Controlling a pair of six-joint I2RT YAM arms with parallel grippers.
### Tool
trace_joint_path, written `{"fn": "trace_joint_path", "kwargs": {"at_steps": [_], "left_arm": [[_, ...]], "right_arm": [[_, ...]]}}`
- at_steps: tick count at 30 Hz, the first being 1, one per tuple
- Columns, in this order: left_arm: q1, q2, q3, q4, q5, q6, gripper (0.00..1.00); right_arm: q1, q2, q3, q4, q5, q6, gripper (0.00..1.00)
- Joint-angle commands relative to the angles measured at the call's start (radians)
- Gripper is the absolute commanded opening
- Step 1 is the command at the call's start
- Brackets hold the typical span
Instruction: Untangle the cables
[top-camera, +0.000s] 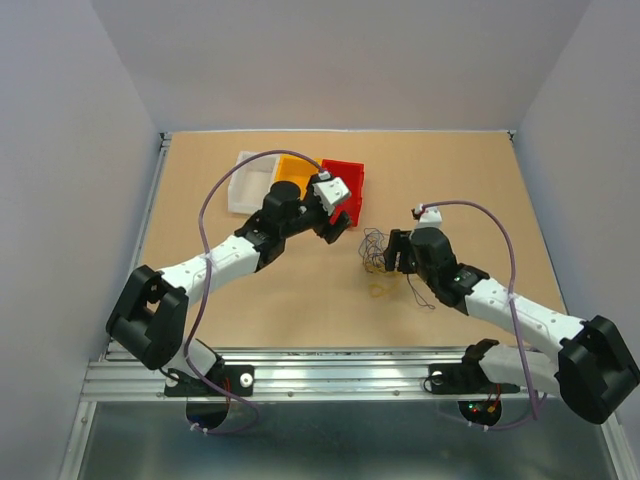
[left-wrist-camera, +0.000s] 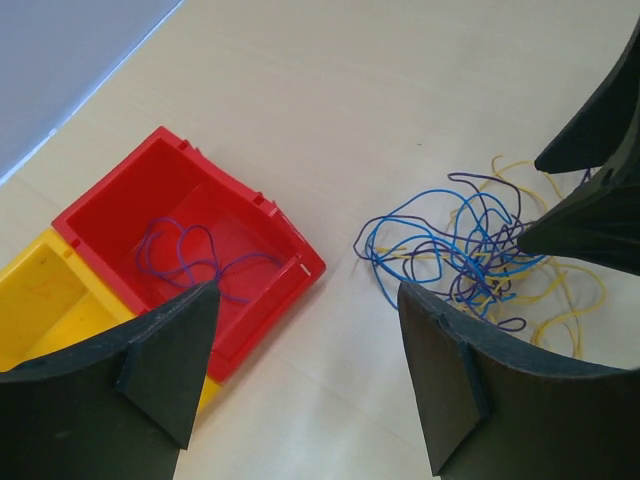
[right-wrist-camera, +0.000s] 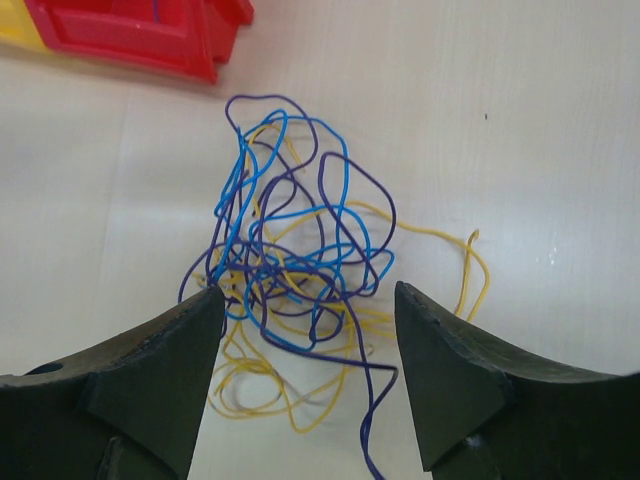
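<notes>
The cables (top-camera: 376, 248) are a loose tangle of thin blue, purple and yellow wires on the table's middle. In the right wrist view the tangle (right-wrist-camera: 290, 265) lies between and just beyond my open right gripper (right-wrist-camera: 308, 300), with yellow loops nearest. My right gripper (top-camera: 394, 252) stands at the tangle's right side. My left gripper (top-camera: 334, 224) is open and empty, hovering between the red bin and the tangle (left-wrist-camera: 470, 250); its jaws (left-wrist-camera: 310, 340) are wide apart over bare table. A single purple wire (left-wrist-camera: 180, 255) lies inside the red bin (left-wrist-camera: 290, 285).
A white bin (top-camera: 248, 182), a yellow bin (top-camera: 293, 166) and the red bin (top-camera: 350, 176) stand side by side at the back left. The red bin's corner shows in the right wrist view (right-wrist-camera: 130, 35). The right gripper's black fingers (left-wrist-camera: 590, 200) show in the left wrist view.
</notes>
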Motion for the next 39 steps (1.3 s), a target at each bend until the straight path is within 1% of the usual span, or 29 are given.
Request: {"fn": "trace_joint_path", "kwargs": {"at_steps": [1,2,4,5,8,9,12,13,15,17,19,20,23,24,25,28,29,31,34,36,37,38,39], "left_arm": [[-0.043,-0.056,-0.021,0.019,0.014,0.066,0.83],[-0.047,-0.055,-0.021,0.020,0.008,0.067,0.83],[-0.052,-0.050,-0.021,0.019,-0.005,0.072,0.83],[-0.052,-0.045,-0.019,0.019,-0.006,0.072,0.83],[-0.053,-0.041,-0.013,0.016,-0.007,0.073,0.83],[-0.055,-0.036,-0.013,0.013,-0.006,0.076,0.83],[-0.056,-0.032,-0.010,0.008,-0.004,0.075,0.83],[-0.055,-0.033,-0.009,0.007,-0.002,0.076,0.83],[-0.055,-0.035,-0.010,0.005,0.001,0.080,0.83],[-0.056,-0.035,-0.010,0.005,0.004,0.081,0.83],[-0.056,-0.035,-0.010,0.004,0.005,0.081,0.83],[-0.058,-0.036,-0.010,0.004,0.004,0.083,0.83],[-0.056,-0.033,-0.009,0.002,0.002,0.081,0.83],[-0.056,-0.033,-0.007,0.002,-0.001,0.081,0.83],[-0.056,-0.030,-0.007,0.001,-0.001,0.083,0.83],[-0.056,-0.030,-0.006,-0.001,0.005,0.083,0.83],[-0.058,-0.032,-0.006,-0.001,0.010,0.081,0.83],[-0.056,-0.032,-0.006,-0.004,0.025,0.083,0.83],[-0.056,-0.039,-0.009,-0.009,0.050,0.089,0.83],[-0.058,-0.053,-0.015,-0.009,0.063,0.090,0.83],[-0.058,-0.056,-0.016,-0.009,0.068,0.092,0.83],[-0.058,-0.062,-0.018,-0.009,0.071,0.092,0.83],[-0.058,-0.067,-0.021,-0.007,0.076,0.092,0.83]], "right_arm": [[0.030,-0.083,0.010,-0.057,0.021,0.038,0.72],[0.035,-0.096,0.005,-0.074,0.029,0.049,0.66],[0.046,-0.130,0.000,-0.097,0.046,0.064,0.63],[0.052,-0.137,-0.003,-0.115,0.059,0.069,0.56],[0.061,-0.143,-0.001,-0.130,0.061,0.075,0.45],[0.064,-0.137,0.000,-0.131,0.061,0.075,0.40],[0.079,-0.099,0.014,-0.144,0.073,0.075,0.41],[0.082,-0.087,0.019,-0.146,0.075,0.075,0.44],[0.095,-0.050,0.033,-0.154,0.085,0.070,0.57],[0.108,-0.012,0.048,-0.161,0.102,0.070,0.60],[0.113,0.008,0.057,-0.161,0.102,0.066,0.60],[0.121,0.019,0.063,-0.164,0.101,0.063,0.50],[0.130,0.036,0.073,-0.163,0.099,0.053,0.25],[0.138,0.033,0.074,-0.163,0.102,0.052,0.09],[0.142,0.027,0.074,-0.161,0.104,0.052,0.04],[0.151,-0.025,0.054,-0.126,0.101,0.037,0.04],[0.151,-0.065,0.048,-0.102,0.092,0.024,0.04],[0.156,-0.108,0.031,-0.080,0.076,0.013,0.01],[0.159,-0.226,0.007,-0.055,0.078,0.001,0.01],[0.158,-0.290,0.000,-0.043,0.049,0.001,0.01],[0.158,-0.351,0.002,-0.036,0.023,-0.003,0.01],[0.158,-0.372,0.011,-0.026,-0.041,-0.034,0.00],[0.158,-0.387,0.052,-0.026,-0.074,-0.048,0.01]]}}
